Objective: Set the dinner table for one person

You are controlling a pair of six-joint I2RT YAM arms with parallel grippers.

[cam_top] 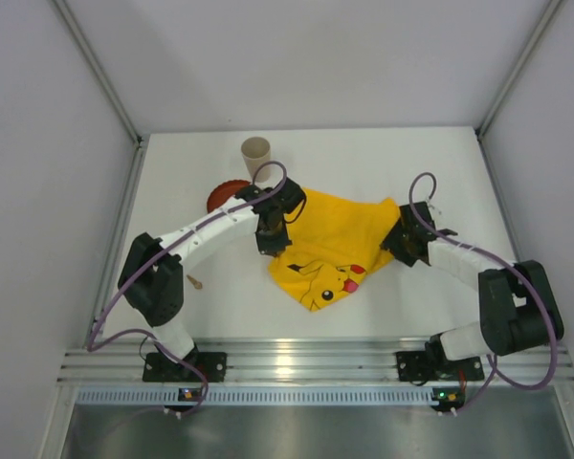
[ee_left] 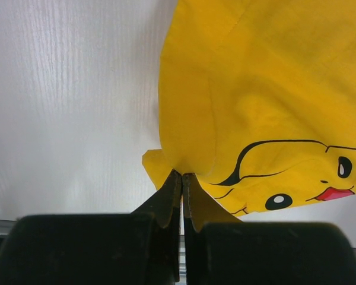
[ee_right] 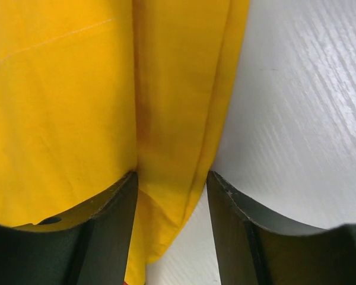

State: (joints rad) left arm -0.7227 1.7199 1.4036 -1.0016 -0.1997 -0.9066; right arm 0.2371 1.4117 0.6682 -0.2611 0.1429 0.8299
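The dinner table (cam_top: 430, 163) is a flat white top. A yellow Pikachu-print cloth (cam_top: 337, 247) lies rumpled at its middle. My left gripper (cam_top: 271, 245) is shut on a fold at the cloth's left edge; in the left wrist view the fingertips (ee_left: 183, 176) pinch the cloth (ee_left: 267, 89). My right gripper (cam_top: 402, 241) is open at the cloth's right edge. In the right wrist view it (ee_right: 172, 178) straddles a folded edge of the cloth (ee_right: 65, 89), with bare table (ee_right: 302, 107) under its right finger.
A beige cup (cam_top: 255, 153) stands at the back. A red plate (cam_top: 224, 196) lies in front of it, partly hidden by the left arm. A small wooden utensil (cam_top: 195, 281) lies at the left. A silver rail (cam_top: 297, 363) runs along the near edge.
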